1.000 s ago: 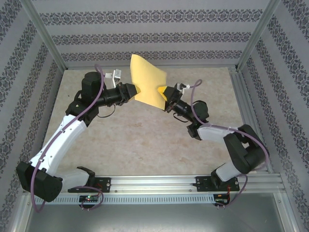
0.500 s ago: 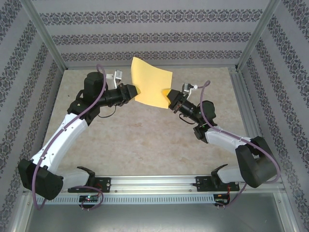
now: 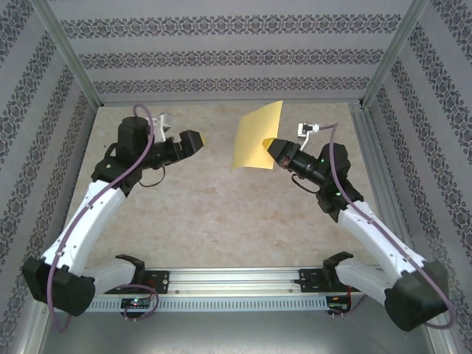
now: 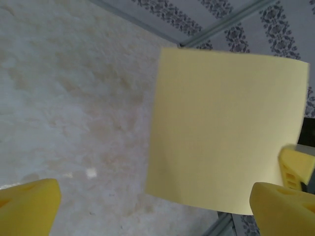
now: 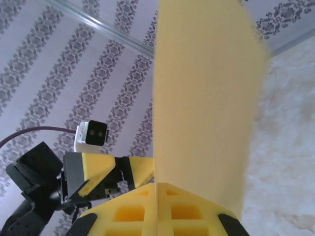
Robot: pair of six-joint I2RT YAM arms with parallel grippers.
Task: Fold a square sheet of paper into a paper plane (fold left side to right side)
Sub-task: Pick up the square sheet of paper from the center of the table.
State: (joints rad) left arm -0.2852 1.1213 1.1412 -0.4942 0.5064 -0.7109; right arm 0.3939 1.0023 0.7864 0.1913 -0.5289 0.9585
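Released by the left tool [image 3: 198, 139], which now stands spread wide at its 9 o'clock, the sheet of paper [image 3: 257, 136] hangs above the desk [image 3: 221, 214] toward 1 o'clock. Only the right tool [image 3: 273, 147] pinches its edge. The handover looks done; no fold shows yet.

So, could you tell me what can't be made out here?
Top view: creases in the paper too small to tell.
Right wrist view: paper's top cut off by the frame; its right edge blurred.
Left wrist view: right gripper mostly cut off at the frame edge.
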